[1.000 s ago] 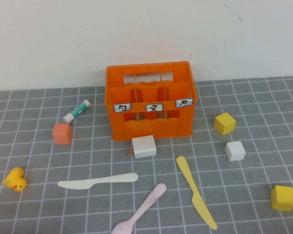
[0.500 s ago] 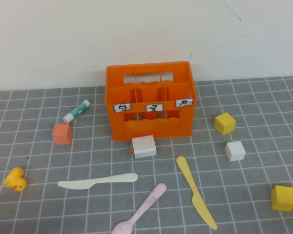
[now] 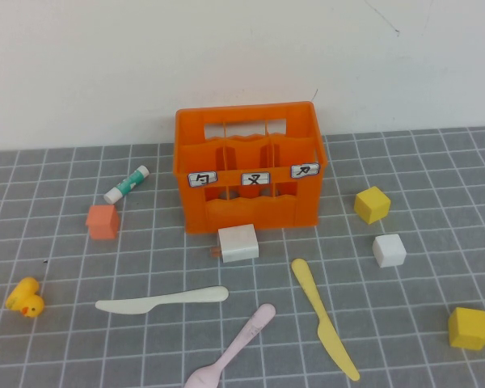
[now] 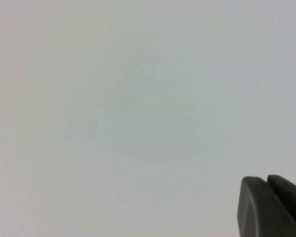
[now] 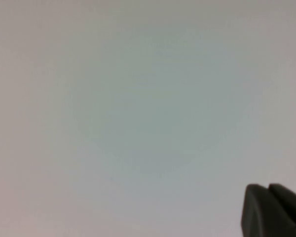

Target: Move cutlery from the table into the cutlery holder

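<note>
Visibly empty cutlery holder; left end effector, right end effector pressed together, facing blank surface

Nothing on the table has changed between the earlier pictures and now. In the high view every object lies exactly where it lay a second ago, none shifted, turned, lifted or newly arrived, and no arm or gripper has entered that view. The two wrist views have no earlier pictures to compare with, so no change can be told from them.
</note>
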`<state>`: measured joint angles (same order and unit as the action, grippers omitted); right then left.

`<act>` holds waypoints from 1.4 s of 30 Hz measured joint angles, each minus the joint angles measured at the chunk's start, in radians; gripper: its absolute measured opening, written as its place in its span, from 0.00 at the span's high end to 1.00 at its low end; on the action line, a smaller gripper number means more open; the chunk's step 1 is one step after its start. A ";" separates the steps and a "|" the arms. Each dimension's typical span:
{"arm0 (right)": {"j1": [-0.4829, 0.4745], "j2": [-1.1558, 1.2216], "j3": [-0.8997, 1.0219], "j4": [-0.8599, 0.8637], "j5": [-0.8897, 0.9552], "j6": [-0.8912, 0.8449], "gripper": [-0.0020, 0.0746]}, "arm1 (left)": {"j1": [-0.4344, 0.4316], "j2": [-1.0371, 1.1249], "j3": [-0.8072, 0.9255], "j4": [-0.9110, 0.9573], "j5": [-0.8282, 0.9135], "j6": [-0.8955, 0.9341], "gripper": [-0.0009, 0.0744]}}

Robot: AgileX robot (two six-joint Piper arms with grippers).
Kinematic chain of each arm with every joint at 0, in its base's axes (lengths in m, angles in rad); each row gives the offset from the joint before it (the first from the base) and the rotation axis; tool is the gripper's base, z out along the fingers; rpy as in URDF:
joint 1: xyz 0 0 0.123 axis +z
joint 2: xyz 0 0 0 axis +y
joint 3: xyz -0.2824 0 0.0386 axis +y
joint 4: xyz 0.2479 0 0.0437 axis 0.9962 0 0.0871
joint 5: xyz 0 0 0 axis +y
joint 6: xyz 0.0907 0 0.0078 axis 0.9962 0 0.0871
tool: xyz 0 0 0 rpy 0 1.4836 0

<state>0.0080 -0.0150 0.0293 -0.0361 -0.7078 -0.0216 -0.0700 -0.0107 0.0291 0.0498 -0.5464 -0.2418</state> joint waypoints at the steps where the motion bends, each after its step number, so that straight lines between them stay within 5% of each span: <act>1: 0.000 0.000 0.000 0.002 -0.016 0.003 0.98 | 0.000 0.000 0.000 0.000 -0.028 0.000 0.99; 9: 0.000 0.000 -0.028 0.010 0.005 0.005 0.98 | 0.000 -0.001 -0.025 0.006 -0.037 0.000 0.99; 19: 0.000 0.024 -0.410 0.010 0.614 -0.043 0.98 | 0.000 0.004 -0.400 0.041 0.620 0.000 0.99; 25: 0.000 0.152 -0.500 0.015 1.010 -0.130 0.98 | 0.000 0.078 -0.447 -0.063 0.913 0.000 0.99; 34: 0.000 0.372 -0.502 0.055 1.417 -0.504 0.98 | 0.000 0.102 -0.368 -0.105 0.906 0.000 0.99; 42: 0.000 0.475 -0.502 0.180 1.477 -0.648 0.98 | 0.000 0.315 -0.448 -0.239 1.052 0.228 0.99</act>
<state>0.0080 0.4601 -0.4724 0.1443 0.7689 -0.6697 -0.0700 0.3043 -0.4192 -0.1889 0.5056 -0.0138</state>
